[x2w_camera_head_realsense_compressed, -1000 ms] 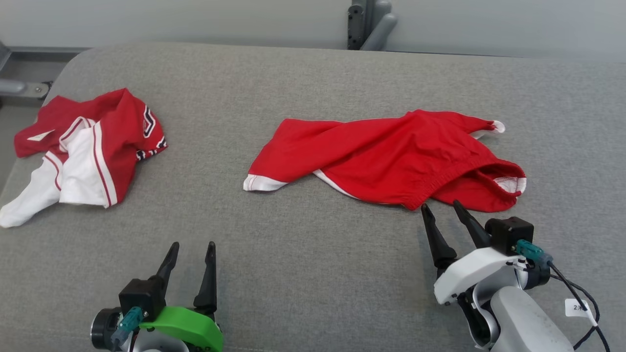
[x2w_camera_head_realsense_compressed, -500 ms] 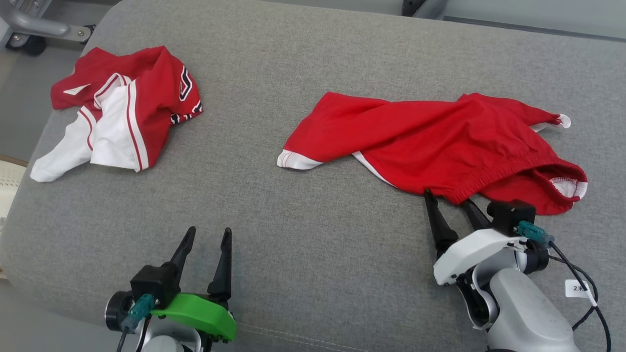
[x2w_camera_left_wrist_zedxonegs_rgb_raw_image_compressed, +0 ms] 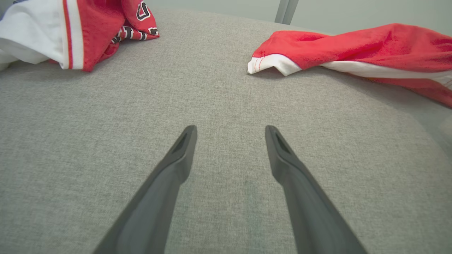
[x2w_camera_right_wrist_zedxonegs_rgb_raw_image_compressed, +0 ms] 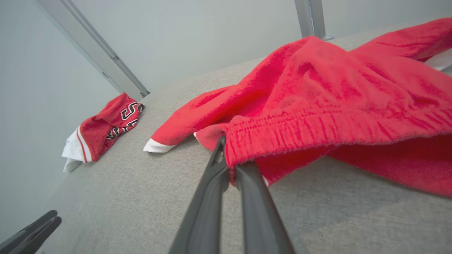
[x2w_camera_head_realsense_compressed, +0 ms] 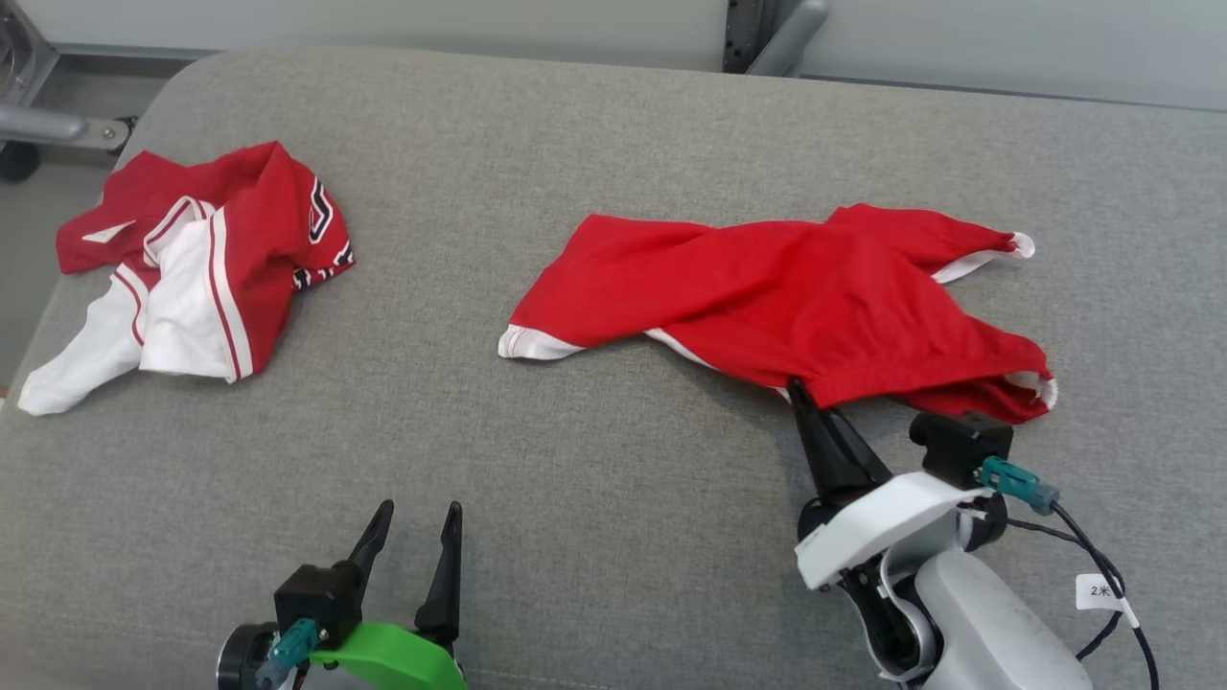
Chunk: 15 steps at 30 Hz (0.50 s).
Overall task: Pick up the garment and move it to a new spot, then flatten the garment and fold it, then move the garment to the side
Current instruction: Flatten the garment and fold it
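The garment [x2w_camera_head_realsense_compressed: 786, 297], a pair of red shorts with white trim, lies crumpled across the middle right of the grey cushion. My right gripper [x2w_camera_head_realsense_compressed: 805, 398] is at its near edge, shut on the elastic waistband, which is pinched between the fingers and lifted a little. The right wrist view shows the same grip: the gripper [x2w_camera_right_wrist_zedxonegs_rgb_raw_image_compressed: 227, 160] holds the ribbed red waistband of the garment [x2w_camera_right_wrist_zedxonegs_rgb_raw_image_compressed: 335, 88]. My left gripper [x2w_camera_head_realsense_compressed: 420, 508] stands open over bare cushion at the lower left, well clear of the garment [x2w_camera_left_wrist_zedxonegs_rgb_raw_image_compressed: 353, 46]. Nothing lies between its open fingers [x2w_camera_left_wrist_zedxonegs_rgb_raw_image_compressed: 230, 129].
A second garment, a red and white jersey [x2w_camera_head_realsense_compressed: 192, 259], lies bunched at the far left near the cushion's rounded edge [x2w_camera_head_realsense_compressed: 29, 383]. A metal post [x2w_camera_head_realsense_compressed: 767, 34] rises behind the cushion. Bare grey cushion [x2w_camera_head_realsense_compressed: 613, 498] stretches between the two grippers.
My right gripper has moved forward to the garment's near edge and shut on the waistband. The head camera has shifted. The left gripper stays open.
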{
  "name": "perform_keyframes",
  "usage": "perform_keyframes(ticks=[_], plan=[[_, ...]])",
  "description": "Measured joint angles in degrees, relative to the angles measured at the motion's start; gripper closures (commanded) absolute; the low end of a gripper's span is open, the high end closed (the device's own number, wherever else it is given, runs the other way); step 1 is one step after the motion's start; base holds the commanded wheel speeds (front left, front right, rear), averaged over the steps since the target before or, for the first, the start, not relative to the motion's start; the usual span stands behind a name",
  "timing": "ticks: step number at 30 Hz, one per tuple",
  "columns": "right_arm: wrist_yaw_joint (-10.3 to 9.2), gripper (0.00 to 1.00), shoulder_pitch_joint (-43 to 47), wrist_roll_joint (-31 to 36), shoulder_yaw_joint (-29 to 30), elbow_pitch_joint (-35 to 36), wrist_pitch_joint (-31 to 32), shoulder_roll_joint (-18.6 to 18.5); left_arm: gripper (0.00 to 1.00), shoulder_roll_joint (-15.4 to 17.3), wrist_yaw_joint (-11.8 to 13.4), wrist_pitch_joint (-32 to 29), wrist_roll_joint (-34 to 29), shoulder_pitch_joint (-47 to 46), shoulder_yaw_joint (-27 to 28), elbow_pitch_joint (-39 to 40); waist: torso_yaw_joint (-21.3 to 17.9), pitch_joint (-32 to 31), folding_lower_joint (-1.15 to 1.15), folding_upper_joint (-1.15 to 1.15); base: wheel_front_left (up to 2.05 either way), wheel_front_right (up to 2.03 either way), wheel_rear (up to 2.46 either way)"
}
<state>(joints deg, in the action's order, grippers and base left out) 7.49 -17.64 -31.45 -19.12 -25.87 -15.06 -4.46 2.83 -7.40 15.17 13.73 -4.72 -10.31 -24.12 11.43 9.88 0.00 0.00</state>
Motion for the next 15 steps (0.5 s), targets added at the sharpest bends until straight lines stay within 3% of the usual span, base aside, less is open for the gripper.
perform_keyframes(ticks=[8, 15], plan=[[0.00, 1.00, -0.16, -11.39, -11.37, 10.05, 2.38, -5.37, 0.00, 0.02, 0.00, 0.00, -0.10, 3.20, 0.08, -1.92, -4.21, -4.73, 0.00, 0.00, 0.00, 0.00, 0.00], [0.00, 1.00, 3.27, -18.63, -14.21, 18.83, 8.47, -10.09, 0.00, 0.01, 0.00, 0.00, 0.24, 3.58, -1.46, -1.96, -7.02, -6.76, 0.00, 0.00, 0.00, 0.00, 0.00]])
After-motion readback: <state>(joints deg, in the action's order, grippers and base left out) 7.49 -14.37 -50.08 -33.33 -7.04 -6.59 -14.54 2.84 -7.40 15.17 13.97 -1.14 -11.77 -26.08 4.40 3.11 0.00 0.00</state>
